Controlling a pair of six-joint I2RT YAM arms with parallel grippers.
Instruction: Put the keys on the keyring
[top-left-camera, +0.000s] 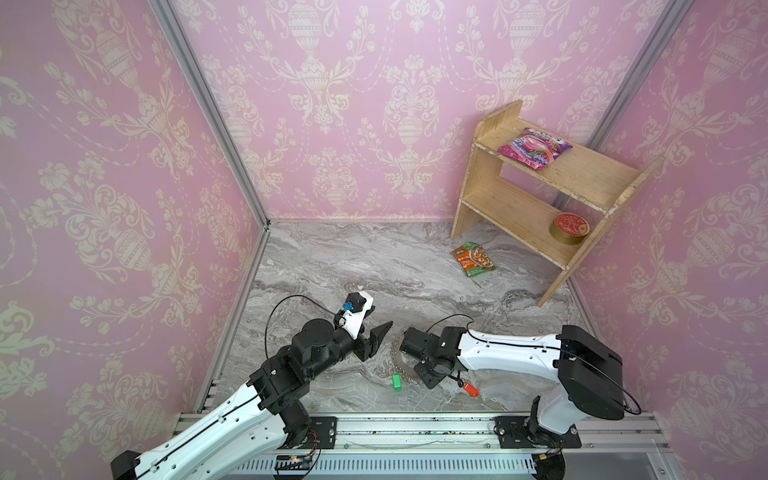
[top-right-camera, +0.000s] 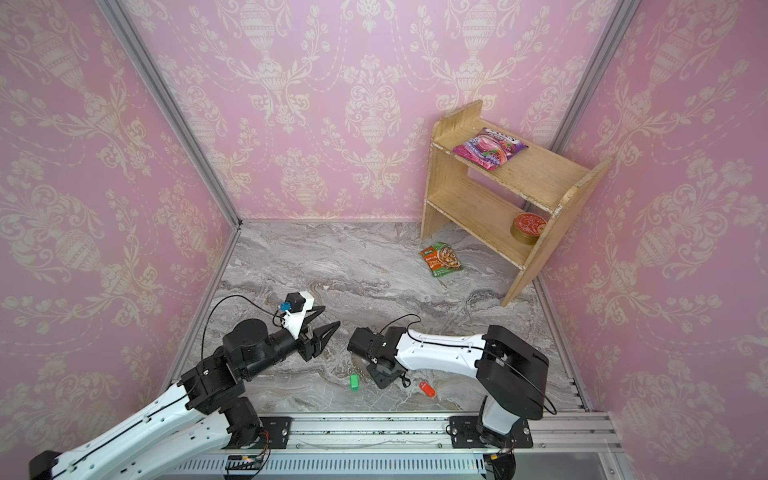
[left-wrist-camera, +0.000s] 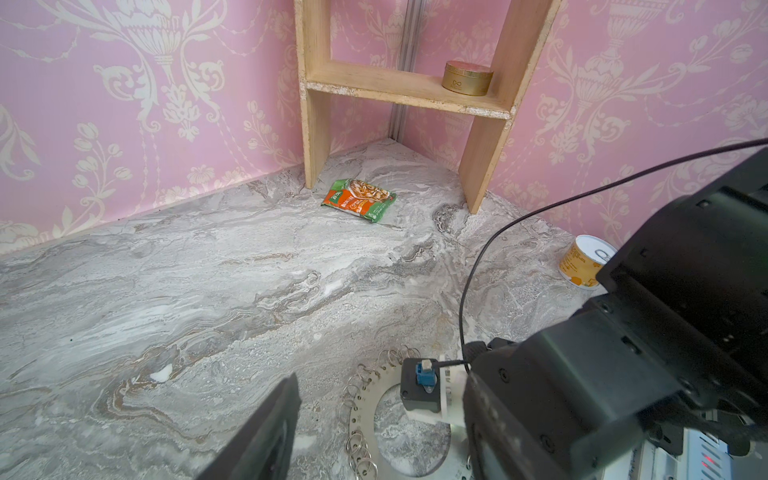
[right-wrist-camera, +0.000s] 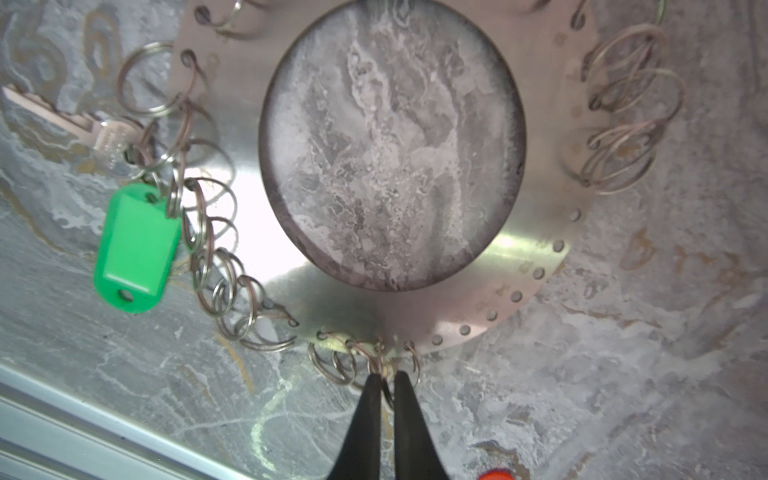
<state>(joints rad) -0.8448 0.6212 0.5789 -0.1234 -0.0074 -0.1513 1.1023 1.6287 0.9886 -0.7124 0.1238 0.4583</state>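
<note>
The right pincer (right-wrist-camera: 384, 376) is clenching a small loop (right-wrist-camera: 380, 360) on the rim of the keyring (right-wrist-camera: 249, 232), which is lying flat on the tabletop (top-left-camera: 374, 266) near its front edge. In both top views the green key (top-left-camera: 397, 382) is resting against the loops at the ring's lower left. The red key (top-left-camera: 469, 390) is lying apart at about 4 o'clock, and the left pincer (top-left-camera: 382, 315) is hovering released at 11 o'clock.

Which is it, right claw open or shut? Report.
Shut. In the right wrist view the right claw has its fingers nearly together, pinching a wire loop on the rim of the keyring.
</note>
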